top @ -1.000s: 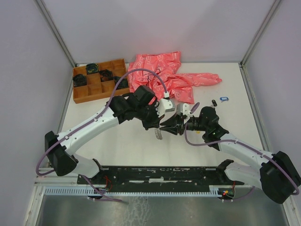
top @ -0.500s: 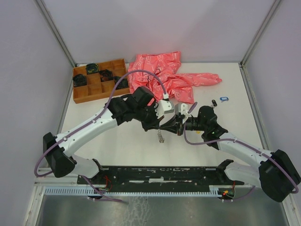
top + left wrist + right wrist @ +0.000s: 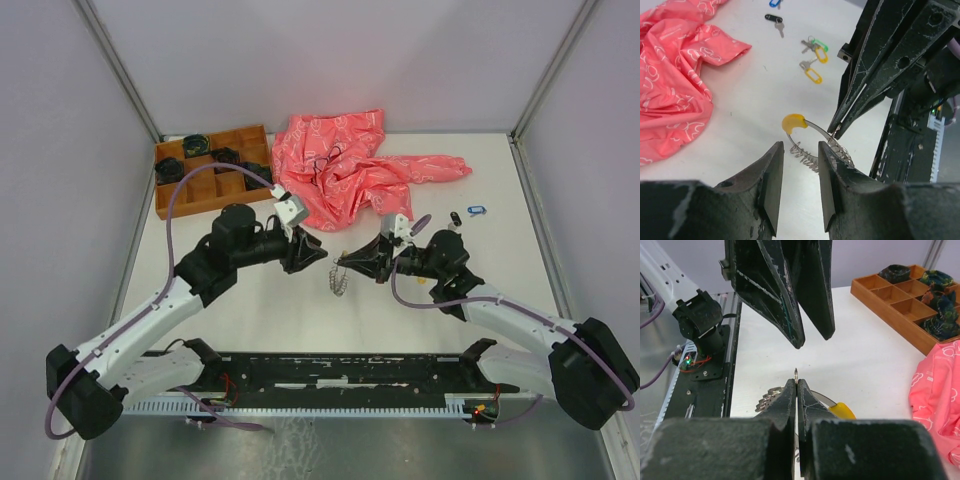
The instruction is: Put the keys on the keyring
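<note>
Mid-table, right gripper [image 3: 348,266] jaws clamp the keyring [image 3: 340,281], loop hanging down; left gripper [image 3: 321,253] apart.

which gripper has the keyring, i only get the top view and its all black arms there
Observer: The right gripper. Its wrist view shows the jaws shut on the keyring, a bit of wire poking up past the tips.
Operator: and the left one
Observer: The left gripper is open and short of the keyring, not touching it.
Operator: any keys on it yet
Observer: None that I can see. The left wrist view shows keys with yellow and green tags lying on the table beyond the keyring.
</note>
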You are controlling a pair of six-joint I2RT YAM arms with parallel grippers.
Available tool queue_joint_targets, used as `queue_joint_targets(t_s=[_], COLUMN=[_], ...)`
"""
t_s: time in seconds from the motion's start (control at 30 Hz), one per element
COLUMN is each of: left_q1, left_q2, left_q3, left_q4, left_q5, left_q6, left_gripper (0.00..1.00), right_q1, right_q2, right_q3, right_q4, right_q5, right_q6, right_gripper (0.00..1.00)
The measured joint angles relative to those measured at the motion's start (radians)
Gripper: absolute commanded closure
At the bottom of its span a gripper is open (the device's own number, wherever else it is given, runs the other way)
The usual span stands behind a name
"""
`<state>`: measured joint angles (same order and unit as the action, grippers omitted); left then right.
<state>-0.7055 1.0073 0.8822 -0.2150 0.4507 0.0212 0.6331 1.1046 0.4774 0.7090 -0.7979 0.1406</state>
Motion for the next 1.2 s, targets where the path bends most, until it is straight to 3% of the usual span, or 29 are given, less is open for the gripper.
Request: queue_joint_targets(t_s=[0.33, 0.5, 0.73, 1.2], left_q1=[0.082, 0.089, 0.089, 0.089], left_q2=[-0.033, -0.042, -0.047, 0.005], left_q3=[-0.266, -0.326, -0.342, -0.345], left_q4=[0.476, 0.636, 0.749, 0.817], left_q5=[0.163, 0.205, 0.235, 0.272], left_q6=[-0.227, -0.275, -0.278, -0.276], left_gripper=[0.59, 0.59, 0.59, 0.61], right_q1=[0.0, 0.0, 0.0, 0.0], right_q2=[0.013, 0.017, 0.024, 0.025], right_q3=[-0.046, -0.053, -0.054, -0.055], right_q4=[0.228, 0.284, 0.326, 0.346], right_q5=[0.076, 0.102, 0.103, 0.082], right_q6=[0.129, 0.163, 0.202, 0.25], right_gripper=[0.99, 0.99, 0.99, 0.99])
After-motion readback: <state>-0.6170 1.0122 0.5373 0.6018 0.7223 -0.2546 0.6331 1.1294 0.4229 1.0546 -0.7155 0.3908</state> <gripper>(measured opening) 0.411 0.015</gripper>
